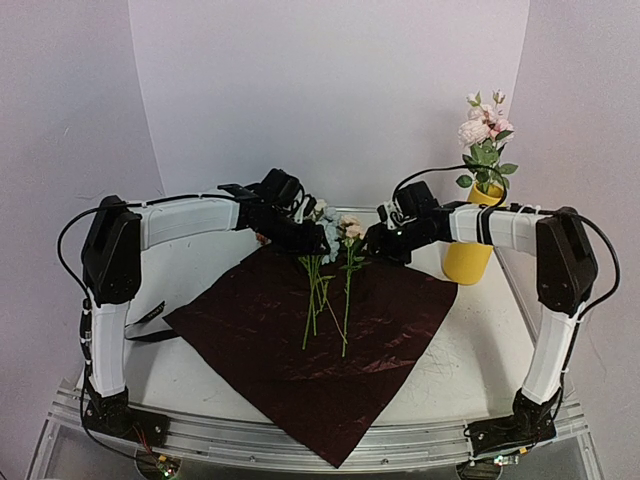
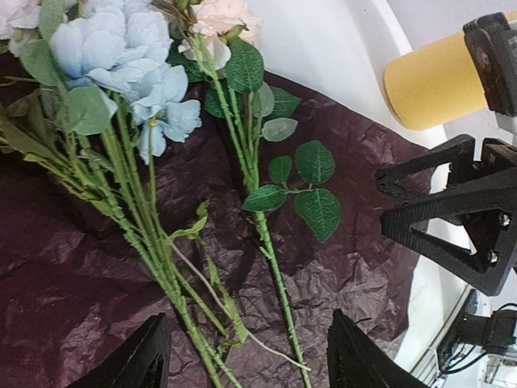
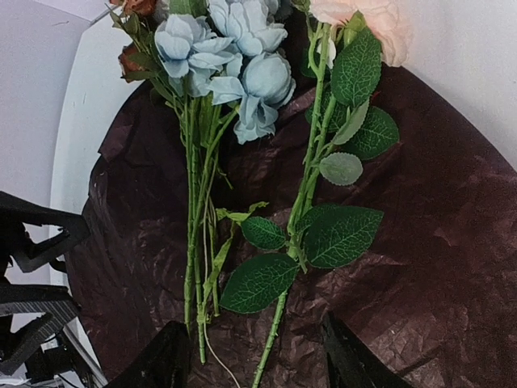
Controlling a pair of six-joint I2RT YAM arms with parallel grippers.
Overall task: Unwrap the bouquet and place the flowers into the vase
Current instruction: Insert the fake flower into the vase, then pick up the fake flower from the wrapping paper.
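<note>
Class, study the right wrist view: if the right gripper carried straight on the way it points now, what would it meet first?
Most likely the pink flower stem, which lies in line between the open fingers of the right gripper, then the dark red wrap under it. Depth is unclear.

A wrapping sheet [image 1: 300, 370] lies spread at the centre of the table [image 1: 480, 370], with loose flowers [image 1: 322, 290] on its far half. The vase [image 1: 468, 262] stands far right, with blooms [image 1: 484, 135] in it.
</note>
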